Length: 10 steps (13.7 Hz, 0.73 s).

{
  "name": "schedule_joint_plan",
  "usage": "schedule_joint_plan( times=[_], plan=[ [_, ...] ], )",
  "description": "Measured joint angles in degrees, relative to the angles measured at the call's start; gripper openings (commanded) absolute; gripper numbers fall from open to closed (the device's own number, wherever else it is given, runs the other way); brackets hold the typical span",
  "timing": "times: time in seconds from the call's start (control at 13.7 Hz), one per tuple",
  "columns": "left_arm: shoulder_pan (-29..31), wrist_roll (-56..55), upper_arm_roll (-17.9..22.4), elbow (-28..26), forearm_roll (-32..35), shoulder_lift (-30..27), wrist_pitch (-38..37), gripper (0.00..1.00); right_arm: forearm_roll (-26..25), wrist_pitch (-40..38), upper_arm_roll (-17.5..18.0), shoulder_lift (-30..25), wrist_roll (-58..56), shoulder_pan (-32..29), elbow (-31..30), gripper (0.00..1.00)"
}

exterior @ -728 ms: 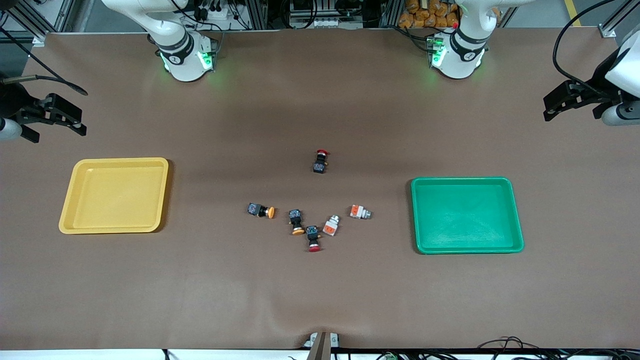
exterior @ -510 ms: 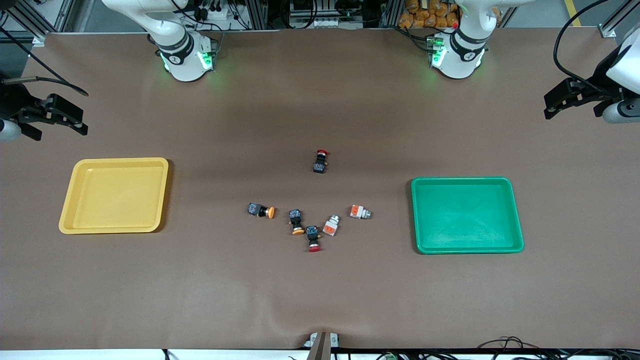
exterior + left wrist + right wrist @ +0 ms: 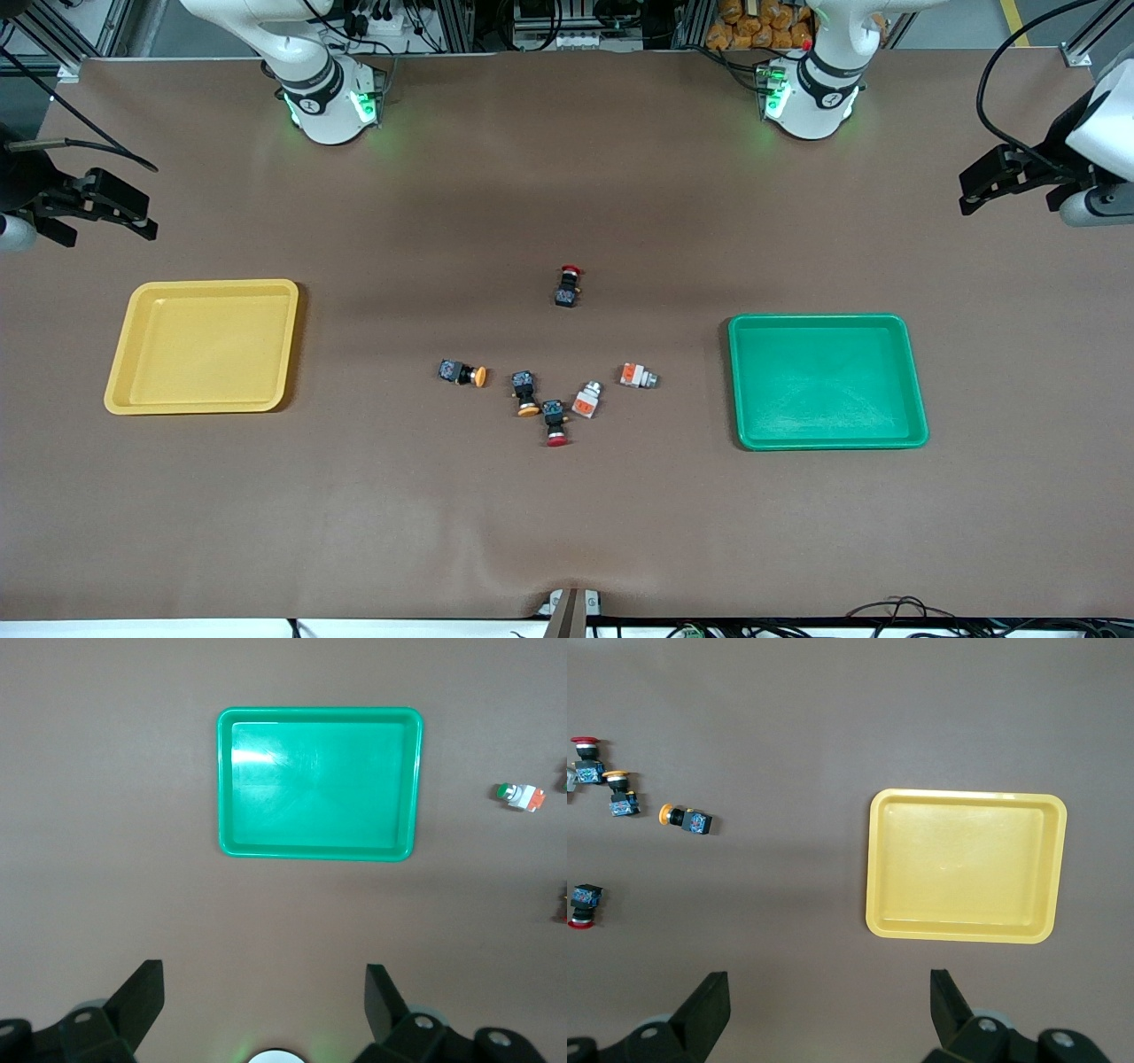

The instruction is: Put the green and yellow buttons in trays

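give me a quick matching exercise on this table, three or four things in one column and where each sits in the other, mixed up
Things:
1. yellow tray
2. green tray
3. lone red-capped switch
4. left gripper

Places:
A. toward the left arm's end of the table
B. farther from the front camera than the cluster of switches
C. toward the right arm's end of the table
D. up in the air, open, holding nothing

Pairs: 1-C, 2-A, 3-B, 4-D

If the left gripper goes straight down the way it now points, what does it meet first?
Probably bare table. The left gripper, fingers open, points at the brown surface short of the green tray, which lies further along in the left wrist view. Height is unclear, so this is a judgement.
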Motion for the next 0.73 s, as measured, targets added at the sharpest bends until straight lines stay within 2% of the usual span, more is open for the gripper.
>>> schedule_joint_plan(
  times=[0.36,0.73],
  plan=[
    [-3.01,-0.19,-0.58,-0.52,-0.1,3.35,0.19,1.0,0.0,-0.14,-0.14,0.24,0.04,-0.16,0.0,1.0],
    [-9.86,-5.32,-2.22,-1.12,-0.18,11.39,7.7,1.0,-0.01,-0.14,-0.26,1.79,0.13,-0.3,0.01,1.0]
  ],
)
